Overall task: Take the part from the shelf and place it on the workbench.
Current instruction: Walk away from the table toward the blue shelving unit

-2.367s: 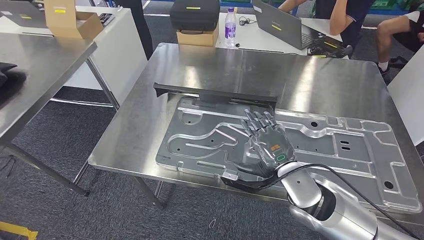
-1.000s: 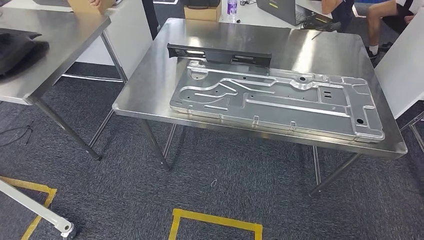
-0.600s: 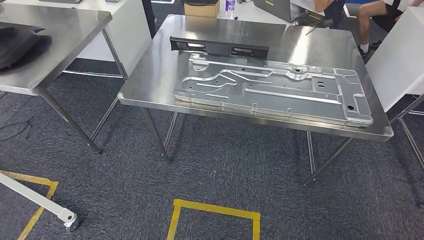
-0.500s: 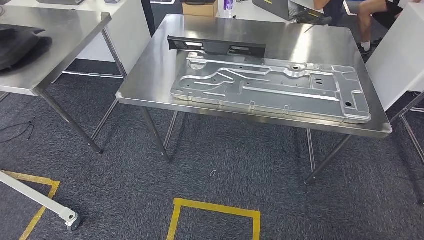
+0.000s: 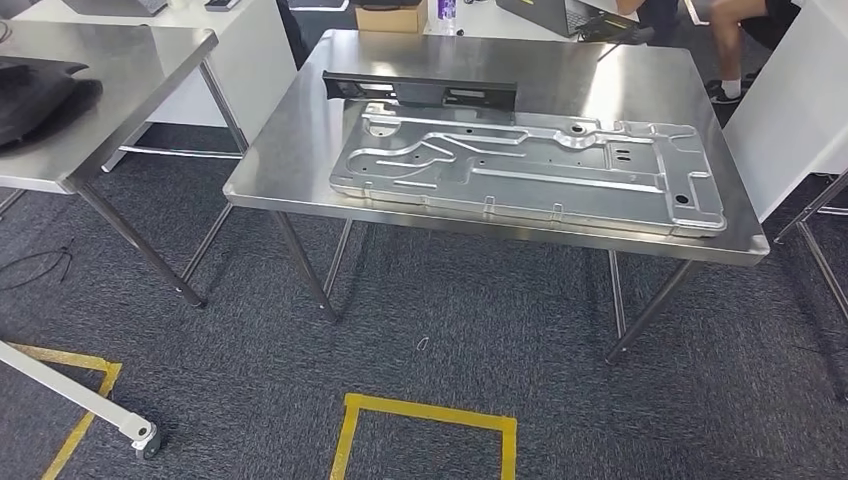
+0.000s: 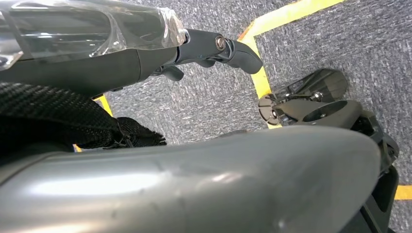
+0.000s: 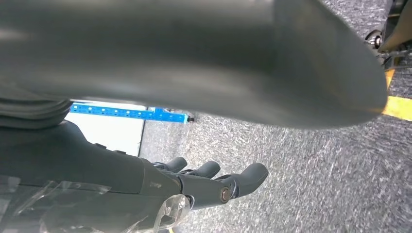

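Observation:
A large silver stamped metal part (image 5: 520,170) lies flat on the steel workbench (image 5: 290,150), reaching almost to its right end. A long black bar part (image 5: 420,90) lies along the silver part's far edge. I see the bench from a step away. My left hand (image 6: 145,58) hangs over the grey carpet with its dark fingers (image 6: 228,48) loosely extended and nothing in them. My right hand (image 7: 145,184) also hangs over the carpet, and its fingers (image 7: 233,182) are extended and hold nothing.
A second steel table (image 5: 120,80) with a black cloth (image 5: 40,90) stands at the left. A white panel (image 5: 790,100) is at the right. Yellow tape (image 5: 430,412) marks the carpet, near a white leg with a caster (image 5: 140,438). A person's legs (image 5: 730,40) show behind the bench.
My right hand, which lay on the silver part, has come off it and hangs down. The camera has drawn back from the bench; both parts lie as before.

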Available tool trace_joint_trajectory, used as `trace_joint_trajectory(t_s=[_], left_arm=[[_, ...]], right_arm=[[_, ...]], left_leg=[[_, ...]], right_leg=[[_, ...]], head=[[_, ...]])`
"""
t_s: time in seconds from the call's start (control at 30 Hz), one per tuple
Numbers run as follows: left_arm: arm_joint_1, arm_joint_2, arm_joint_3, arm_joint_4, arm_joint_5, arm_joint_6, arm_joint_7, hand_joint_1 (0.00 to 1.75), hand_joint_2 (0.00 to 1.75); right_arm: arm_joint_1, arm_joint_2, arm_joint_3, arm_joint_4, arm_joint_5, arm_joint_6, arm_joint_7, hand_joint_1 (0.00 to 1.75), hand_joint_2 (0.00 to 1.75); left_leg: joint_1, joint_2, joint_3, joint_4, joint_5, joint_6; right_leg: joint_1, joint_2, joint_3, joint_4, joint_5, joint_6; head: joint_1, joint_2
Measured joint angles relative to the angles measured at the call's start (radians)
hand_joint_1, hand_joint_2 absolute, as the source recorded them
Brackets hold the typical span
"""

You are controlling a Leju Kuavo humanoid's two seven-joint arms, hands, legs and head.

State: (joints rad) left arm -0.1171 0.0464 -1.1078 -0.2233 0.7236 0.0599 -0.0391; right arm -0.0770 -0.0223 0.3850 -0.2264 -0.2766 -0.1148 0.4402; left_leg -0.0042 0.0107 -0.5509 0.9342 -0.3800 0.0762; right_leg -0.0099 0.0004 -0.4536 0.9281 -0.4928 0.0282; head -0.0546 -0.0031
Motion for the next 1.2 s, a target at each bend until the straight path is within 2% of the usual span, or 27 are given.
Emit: trace_joint_trajectory(t_s=[0.07,0.1,0.13,0.2,0.23,0.27,0.3,0.37,0.4,0.43,0.47,0.5,0.57,0.6,0.63,0.7,0.73,0.77,0.8,0.83,0.9,0.93,0.97,1.03,1.1,1.17,1.2], left_arm=[[0.0,-0.001,0.0,0.0,0.0,0.0,0.0,0.0,0.0],[0.001,-0.001,-0.001,0.0,0.0,0.0,-0.001,0.0,0.0],[0.001,-0.002,-0.001,0.0,-0.001,0.0,-0.001,0.0,0.0],[0.001,-0.002,-0.002,0.0,-0.002,0.002,-0.002,0.0,0.0],[0.002,-0.002,-0.002,0.0,-0.002,0.002,-0.003,0.0,0.0],[0.002,-0.002,-0.002,0.0,-0.002,0.003,-0.003,0.0,0.0],[0.002,-0.002,-0.003,0.0,-0.002,0.003,-0.004,0.0,0.0],[0.002,-0.001,-0.003,0.0,-0.002,0.004,-0.004,0.0,0.0],[0.002,0.001,-0.003,0.0,-0.002,0.005,-0.004,0.0,0.0],[0.002,0.002,-0.003,0.0,-0.002,0.006,-0.005,0.0,0.0],[0.002,0.004,-0.004,0.0,-0.002,0.007,-0.005,0.0,0.0],[0.002,0.003,-0.004,-0.001,-0.003,0.008,-0.005,0.0,0.0],[0.002,0.003,-0.004,-0.001,-0.003,0.009,-0.006,0.0,0.0],[0.001,0.003,-0.004,-0.001,-0.002,0.009,-0.006,0.0,0.0],[0.001,0.003,-0.004,-0.001,-0.002,0.009,-0.006,0.0,0.0],[0.002,0.005,-0.004,-0.001,-0.002,0.01,-0.006,0.0,0.0],[0.002,0.005,-0.004,-0.001,-0.002,0.011,-0.006,0.0,0.0],[0.002,0.006,-0.004,-0.001,-0.002,0.011,-0.006,0.0,0.0],[0.001,0.006,-0.004,-0.001,-0.002,0.011,-0.006,0.0,0.0],[0.001,0.006,-0.004,-0.001,-0.002,0.011,-0.006,0.0,0.0],[0.002,0.008,-0.004,0.0,-0.003,0.01,-0.006,0.0,0.0],[0.002,0.008,-0.004,0.0,-0.003,0.01,-0.006,0.0,0.0],[0.003,0.009,-0.005,0.0,-0.003,0.009,-0.006,0.0,0.0],[0.003,0.008,-0.006,-0.001,-0.003,0.009,-0.006,0.0,0.0],[0.004,0.006,-0.007,-0.001,-0.003,0.009,-0.006,0.0,0.0],[0.008,0.004,-0.008,-0.001,-0.004,0.009,-0.007,0.0,0.0],[0.01,0.004,-0.008,-0.001,-0.005,0.009,-0.007,0.0,0.0]], right_arm=[[-0.001,-0.001,-0.001,0.0,-0.001,-0.002,-0.001,0.0,0.0],[-0.002,-0.002,-0.002,0.0,-0.002,-0.002,-0.002,0.0,0.0],[-0.002,-0.003,-0.002,0.001,-0.004,-0.003,-0.004,0.0,0.0],[-0.001,-0.003,-0.002,0.002,-0.006,-0.004,-0.007,0.0,0.0],[0.0,-0.004,-0.002,0.003,-0.007,-0.005,-0.009,0.0,0.0],[0.0,-0.004,-0.002,0.004,-0.007,-0.005,-0.011,0.0,0.0],[0.001,-0.004,-0.002,0.006,-0.008,-0.006,-0.012,0.0,0.0],[0.0,-0.003,-0.003,0.008,-0.008,-0.007,-0.013,0.0,0.0],[-0.001,-0.002,-0.003,0.008,-0.009,-0.008,-0.014,0.0,0.0],[-0.003,-0.001,-0.003,0.009,-0.009,-0.008,-0.014,0.0,0.0],[-0.004,0.0,-0.004,0.009,-0.01,-0.008,-0.015,0.0,0.0],[-0.005,-0.002,-0.004,0.01,-0.011,-0.008,-0.014,0.0,0.0],[-0.004,-0.003,-0.005,0.01,-0.014,-0.008,-0.012,0.0,0.0],[-0.004,-0.003,-0.005,0.011,-0.015,-0.008,-0.011,0.0,0.0],[-0.004,-0.003,-0.005,0.011,-0.015,-0.008,-0.01,0.0,0.0],[-0.004,-0.002,-0.005,0.011,-0.015,-0.008,-0.007,0.0,0.0],[-0.004,-0.001,-0.005,0.012,-0.015,-0.008,-0.007,0.0,0.0],[-0.003,0.0,-0.005,0.013,-0.015,-0.008,-0.006,0.0,0.0],[-0.003,0.0,-0.005,0.014,-0.015,-0.008,-0.006,0.0,0.0],[-0.003,0.0,-0.005,0.014,-0.015,-0.008,-0.006,0.0,0.0],[-0.004,0.004,-0.005,0.014,-0.014,-0.008,-0.005,0.0,0.0],[-0.005,0.006,-0.005,0.014,-0.014,-0.008,-0.006,0.0,0.0],[-0.004,0.008,-0.005,0.014,-0.014,-0.007,-0.006,0.0,0.0],[-0.002,0.008,-0.005,0.016,-0.015,-0.008,-0.006,0.0,0.0],[-0.001,0.007,-0.005,0.017,-0.015,-0.008,-0.006,0.0,0.0],[-0.003,0.006,-0.005,0.017,-0.016,-0.008,-0.006,0.0,0.0],[-0.004,0.007,-0.005,0.017,-0.016,-0.008,-0.006,0.0,0.0]], left_leg=[[0.009,0.006,0.018,-0.031,0.011,-0.009],[0.015,0.01,0.028,-0.048,0.017,-0.013],[0.02,0.015,0.034,-0.058,0.02,-0.018],[0.024,0.022,0.036,-0.06,0.017,-0.021],[0.027,0.026,0.036,-0.058,0.014,-0.025],[0.031,0.031,0.037,-0.055,0.011,-0.031],[0.036,0.035,0.037,-0.05,0.005,-0.038],[0.044,0.044,0.037,-0.028,-0.012,-0.06],[0.046,0.048,0.036,-0.015,-0.022,-0.071],[0.045,0.053,0.036,-0.007,-0.029,-0.081],[0.043,0.057,0.037,-0.004,-0.033,-0.088],[0.046,0.063,0.039,-0.004,-0.035,-0.091],[0.051,0.055,0.036,0.014,-0.055,-0.095],[0.052,0.043,0.021,0.05,-0.082,-0.095],[0.05,0.026,-0.004,0.11,-0.119,-0.093],[0.04,0.006,-0.071,0.258,-0.187,-0.084],[0.034,0.002,-0.095,0.307,-0.202,-0.078],[0.029,-0.001,-0.101,0.318,-0.196,-0.071],[0.024,-0.005,-0.087,0.287,-0.173,-0.061],[0.018,-0.017,-0.057,0.223,-0.137,-0.047],[0.006,-0.059,0.004,0.085,-0.079,-0.017],[0.001,-0.073,0.021,0.045,-0.065,-0.008],[-0.003,-0.076,0.028,0.028,-0.062,-0.003],[-0.002,-0.055,0.032,0.018,-0.056,-0.005],[0.005,-0.033,0.04,0.001,-0.047,-0.007],[0.007,-0.007,0.045,-0.007,-0.044,-0.007],[0.007,0.008,0.045,-0.007,-0.045,-0.006]], right_leg=[[0.003,0.001,0.002,0.006,-0.01,0.006],[0.004,0.002,-0.011,0.036,-0.028,0.012],[0.002,0.002,-0.039,0.089,-0.054,0.018],[-0.005,0.002,-0.121,0.223,-0.101,0.033],[-0.011,0.001,-0.151,0.263,-0.103,0.041],[-0.017,0.0,-0.164,0.265,-0.084,0.048],[-0.022,-0.004,-0.155,0.226,-0.048,0.057],[-0.031,-0.03,-0.107,0.097,0.027,0.073],[-0.032,-0.038,-0.091,0.055,0.046,0.07],[-0.031,-0.043,-0.086,0.037,0.051,0.061],[-0.027,-0.037,-0.091,0.043,0.047,0.046],[-0.026,-0.027,-0.094,0.045,0.047,0.03],[-0.023,-0.009,-0.098,0.046,0.051,0.013],[-0.022,-0.001,-0.1,0.046,0.054,0.006],[-0.02,0.007,-0.103,0.045,0.056,0.001],[-0.013,0.029,-0.108,0.046,0.059,-0.006],[-0.009,0.041,-0.11,0.046,0.06,-0.009],[-0.005,0.054,-0.111,0.046,0.062,-0.012],[-0.002,0.067,-0.11,0.046,0.062,-0.013],[0.002,0.081,-0.109,0.046,0.063,-0.014],[0.005,0.105,-0.109,0.045,0.065,-0.013],[0.005,0.115,-0.111,0.045,0.066,-0.012],[0.004,0.124,-0.113,0.044,0.068,-0.008],[0.003,0.135,-0.116,0.044,0.07,0.001],[0.007,0.095,-0.132,0.078,0.045,0.011],[0.007,0.037,-0.183,0.186,-0.019,0.02],[0.004,0.023,-0.216,0.253,-0.05,0.026]], head=[[0.001,0.0],[0.002,0.0],[0.003,0.0],[0.006,0.0],[0.007,0.0],[0.007,0.0],[0.007,0.0],[0.008,0.0],[0.008,0.0],[0.008,0.0],[0.007,0.0],[0.005,0.0],[0.003,0.0],[0.002,0.0],[0.001,0.0],[-0.001,0.0],[-0.001,0.0],[-0.002,0.0],[-0.002,0.0],[-0.002,0.0],[-0.002,0.0],[-0.002,0.0],[-0.002,0.0],[-0.002,0.0],[0.0,0.0],[0.003,0.0],[0.004,0.0]])
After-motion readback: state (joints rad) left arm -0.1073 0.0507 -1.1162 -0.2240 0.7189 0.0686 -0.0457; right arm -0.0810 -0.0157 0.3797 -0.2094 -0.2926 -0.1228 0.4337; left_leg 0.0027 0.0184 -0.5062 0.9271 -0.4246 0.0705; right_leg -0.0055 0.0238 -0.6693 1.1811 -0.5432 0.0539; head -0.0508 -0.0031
